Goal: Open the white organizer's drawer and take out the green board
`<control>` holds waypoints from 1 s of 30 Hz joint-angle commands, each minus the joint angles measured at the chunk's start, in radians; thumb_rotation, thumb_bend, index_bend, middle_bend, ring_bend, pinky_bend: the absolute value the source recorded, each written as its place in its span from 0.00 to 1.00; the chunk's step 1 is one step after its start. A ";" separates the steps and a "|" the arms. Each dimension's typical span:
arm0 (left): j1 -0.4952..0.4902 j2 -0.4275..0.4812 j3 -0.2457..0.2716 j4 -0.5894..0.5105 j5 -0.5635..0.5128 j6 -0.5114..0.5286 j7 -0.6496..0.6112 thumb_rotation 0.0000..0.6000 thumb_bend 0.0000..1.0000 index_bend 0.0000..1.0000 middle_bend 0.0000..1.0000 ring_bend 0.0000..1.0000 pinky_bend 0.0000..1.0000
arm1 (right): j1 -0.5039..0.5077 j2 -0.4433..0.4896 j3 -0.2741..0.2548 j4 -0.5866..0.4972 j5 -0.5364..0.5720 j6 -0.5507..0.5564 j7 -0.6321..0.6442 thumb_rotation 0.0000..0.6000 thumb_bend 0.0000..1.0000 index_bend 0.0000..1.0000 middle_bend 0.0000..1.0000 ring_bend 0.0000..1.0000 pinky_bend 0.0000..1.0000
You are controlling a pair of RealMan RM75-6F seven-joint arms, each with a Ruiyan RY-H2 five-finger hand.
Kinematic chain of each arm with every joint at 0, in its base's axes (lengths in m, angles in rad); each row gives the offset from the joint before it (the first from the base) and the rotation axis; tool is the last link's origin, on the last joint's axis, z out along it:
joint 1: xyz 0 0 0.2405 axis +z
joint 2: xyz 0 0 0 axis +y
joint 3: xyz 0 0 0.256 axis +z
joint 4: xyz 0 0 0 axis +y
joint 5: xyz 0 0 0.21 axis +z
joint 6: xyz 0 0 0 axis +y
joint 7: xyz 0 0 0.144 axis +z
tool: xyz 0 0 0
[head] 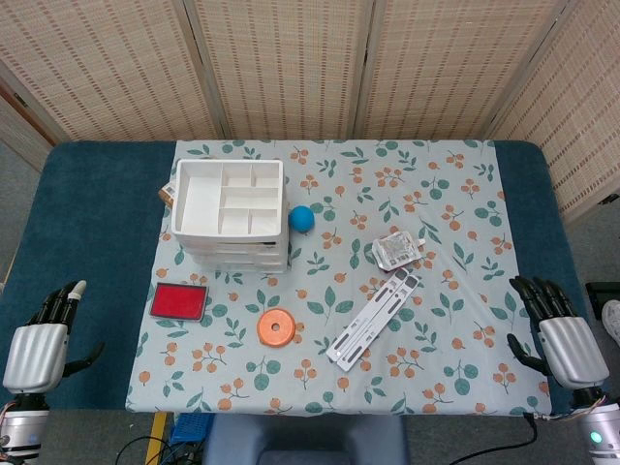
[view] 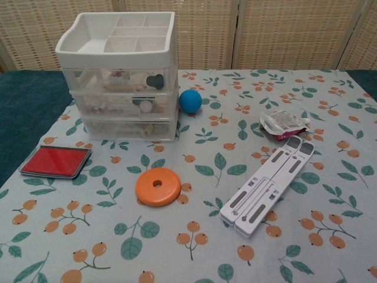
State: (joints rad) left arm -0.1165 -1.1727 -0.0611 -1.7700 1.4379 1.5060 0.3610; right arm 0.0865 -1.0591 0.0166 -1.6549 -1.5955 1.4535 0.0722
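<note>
The white organizer [head: 231, 211] [view: 121, 76] stands at the back left of the floral cloth, with an open compartment tray on top and three clear drawers below, all closed. Small items show through the drawer fronts; no green board is visible. My left hand [head: 44, 334] hovers at the table's near left edge with fingers extended and nothing in it. My right hand [head: 557, 325] is at the near right edge, fingers apart and empty. Both hands are far from the organizer and appear only in the head view.
A red pad [head: 179, 301] [view: 55, 161] lies in front of the organizer. An orange disc [head: 276, 327] [view: 158, 186], a white folded stand [head: 374, 320] [view: 268, 186], a blue ball [head: 301, 218] [view: 190, 101] and a small pouch [head: 397, 250] [view: 283, 124] lie on the cloth.
</note>
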 commanded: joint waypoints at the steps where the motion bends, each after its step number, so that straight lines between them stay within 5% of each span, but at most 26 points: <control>1: 0.000 -0.005 -0.001 0.005 0.002 0.003 -0.002 1.00 0.21 0.01 0.10 0.13 0.39 | 0.002 0.000 0.001 -0.003 0.002 -0.001 -0.002 1.00 0.41 0.00 0.07 0.00 0.02; 24: -0.011 -0.040 -0.017 0.029 0.050 0.021 -0.058 1.00 0.21 0.11 0.11 0.16 0.39 | -0.006 -0.001 0.005 0.003 0.010 0.023 0.002 1.00 0.41 0.00 0.07 0.00 0.02; 30: -0.051 -0.067 -0.026 0.039 0.103 -0.002 -0.127 1.00 0.21 0.24 0.24 0.26 0.44 | -0.006 0.005 0.010 -0.005 0.010 0.031 0.000 1.00 0.41 0.00 0.07 0.00 0.02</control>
State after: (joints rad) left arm -0.1530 -1.2326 -0.0847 -1.7324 1.5273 1.5185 0.2537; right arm 0.0801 -1.0550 0.0260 -1.6589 -1.5860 1.4840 0.0727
